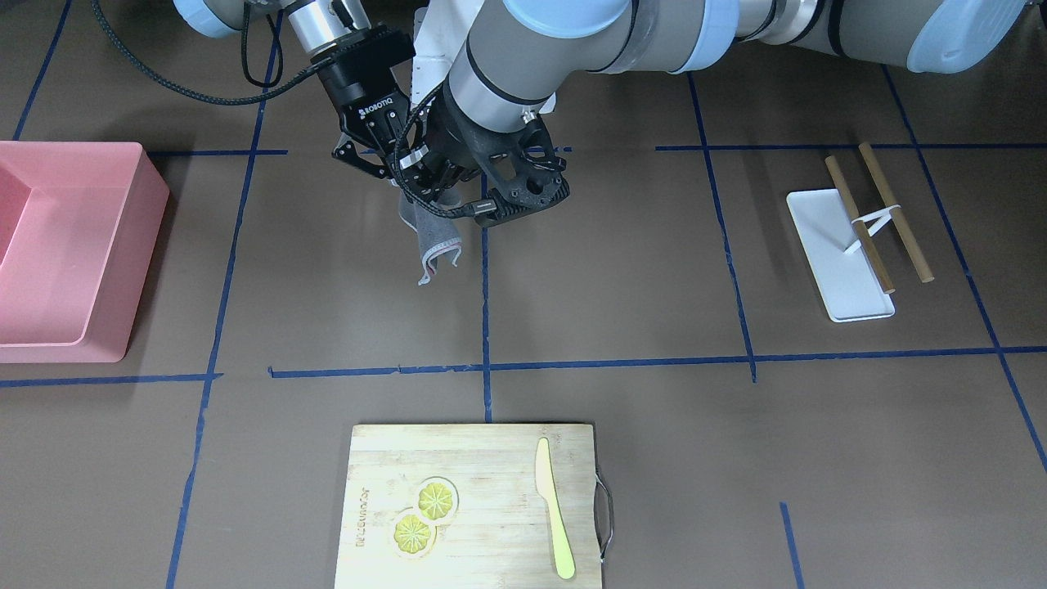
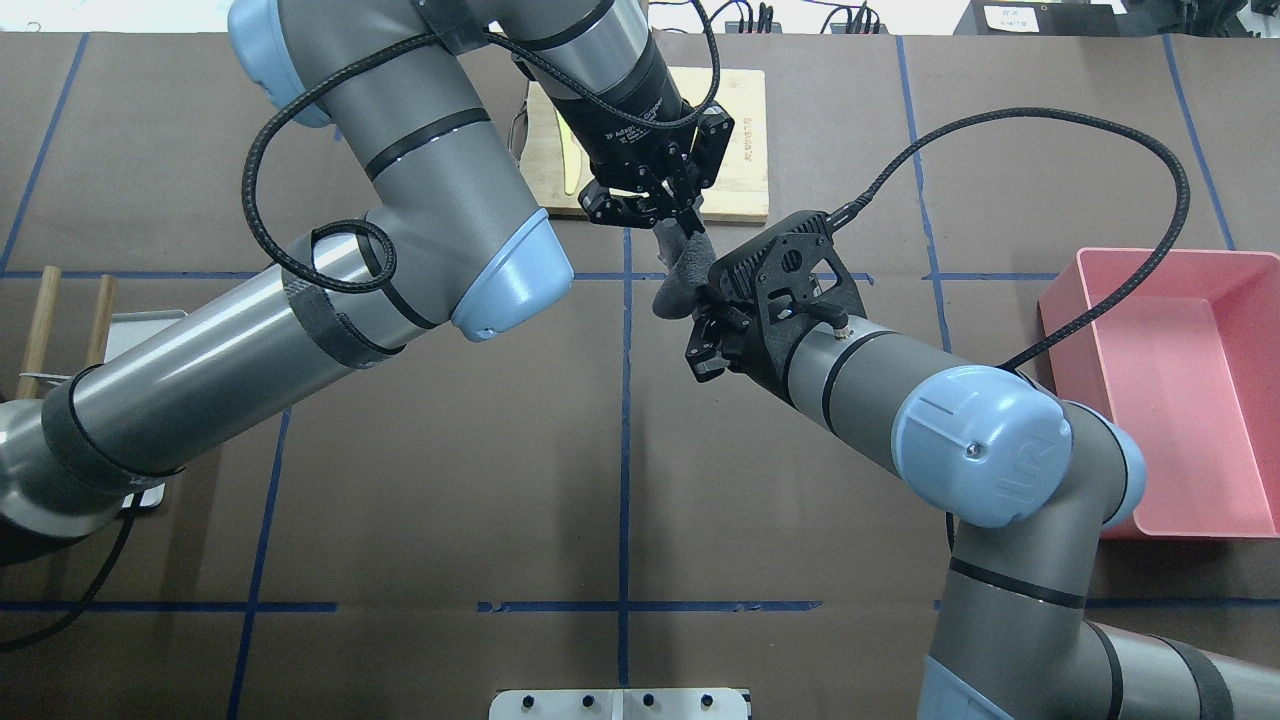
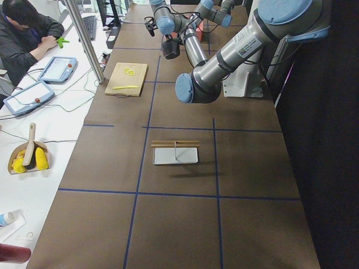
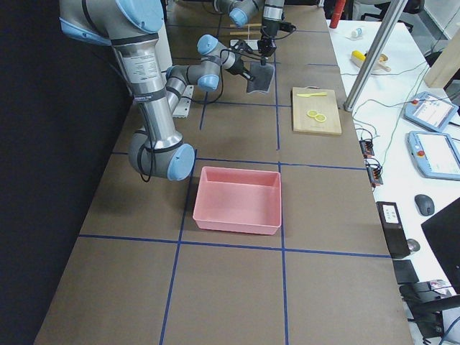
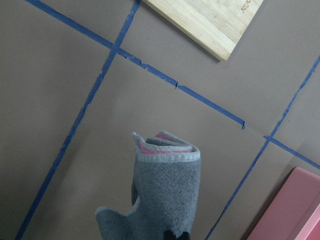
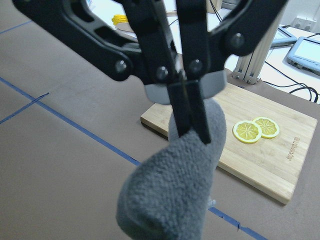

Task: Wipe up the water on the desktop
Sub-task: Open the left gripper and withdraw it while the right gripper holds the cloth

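The brown desktop (image 1: 654,270) with blue tape lines shows no water patch that I can make out. A folded grey cloth (image 1: 432,241) hangs above its middle. My left gripper (image 2: 680,222) is shut on the cloth's top (image 2: 678,280). The right wrist view shows these fingers (image 6: 192,125) pinching the cloth (image 6: 175,190). The left wrist view shows the cloth (image 5: 167,190) dangling free over the desktop. My right gripper (image 2: 698,335) is level with the cloth's lower part, close beside it, and its jaws look open. I cannot tell whether it touches the cloth.
A pink bin (image 1: 65,245) stands on the robot's right side. A bamboo cutting board (image 1: 474,507) with lemon slices (image 1: 425,515) and a yellow knife (image 1: 554,507) lies at the far edge. A white tray (image 1: 838,258) with two sticks (image 1: 891,213) lies on the robot's left.
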